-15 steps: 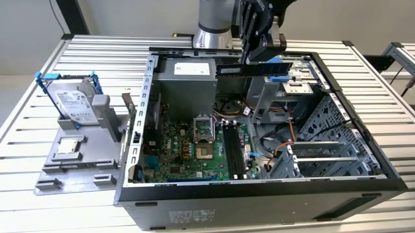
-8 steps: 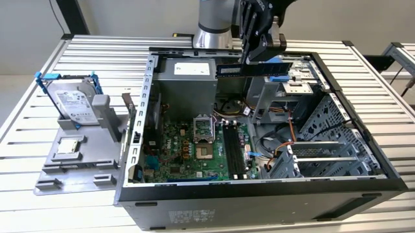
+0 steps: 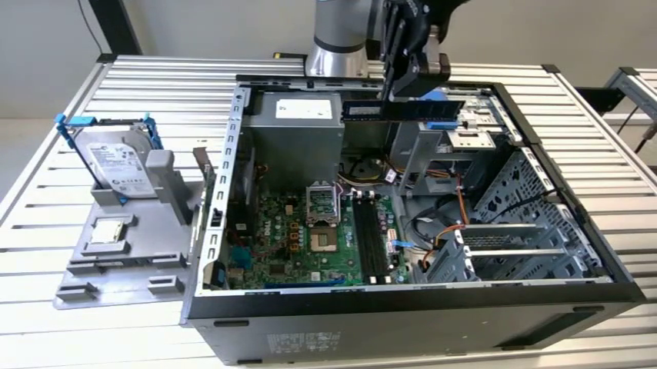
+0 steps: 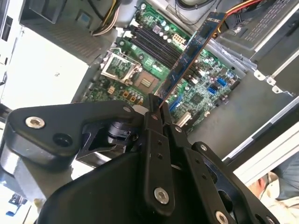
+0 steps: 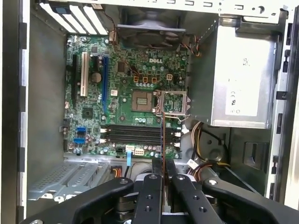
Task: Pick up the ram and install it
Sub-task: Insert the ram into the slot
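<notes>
Fingers shut tight on ram, seen edge-on as a thin dark line between them in first wrist view. Same grip in second wrist view: fingers pinching ram, blue-green board with pale label end slanting away over motherboard. In exterior view, ram held level in the air at top of open case, just beside power supply, well above motherboard. Turned crosswise to black slots, not touching them; slots also in first wrist view, next to CPU socket. On exterior view's left, outside case: hard drive upright in blue frame on grey stand, small square chip flat on same stand. Stand and case both on slatted white tabletop.
</notes>
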`<action>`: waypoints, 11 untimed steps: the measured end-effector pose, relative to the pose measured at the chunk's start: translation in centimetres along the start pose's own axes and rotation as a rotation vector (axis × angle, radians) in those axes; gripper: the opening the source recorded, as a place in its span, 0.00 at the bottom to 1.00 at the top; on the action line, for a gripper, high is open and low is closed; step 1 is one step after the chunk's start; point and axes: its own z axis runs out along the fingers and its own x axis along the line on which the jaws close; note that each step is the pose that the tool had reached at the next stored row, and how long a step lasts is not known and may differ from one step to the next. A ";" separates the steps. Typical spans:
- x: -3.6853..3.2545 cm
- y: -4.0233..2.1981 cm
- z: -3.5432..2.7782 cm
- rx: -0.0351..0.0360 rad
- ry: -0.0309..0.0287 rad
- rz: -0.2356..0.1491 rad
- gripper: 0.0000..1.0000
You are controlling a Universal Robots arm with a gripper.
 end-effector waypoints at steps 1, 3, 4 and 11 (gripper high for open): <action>0.00 0.00 0.00 0.0002 -0.0004 0.011 0.00; 0.00 0.00 0.00 0.0008 -0.0013 0.038 0.00; 0.00 0.00 0.00 0.0011 -0.0018 0.054 0.00; 0.00 0.00 0.00 0.0036 -0.0056 0.174 0.00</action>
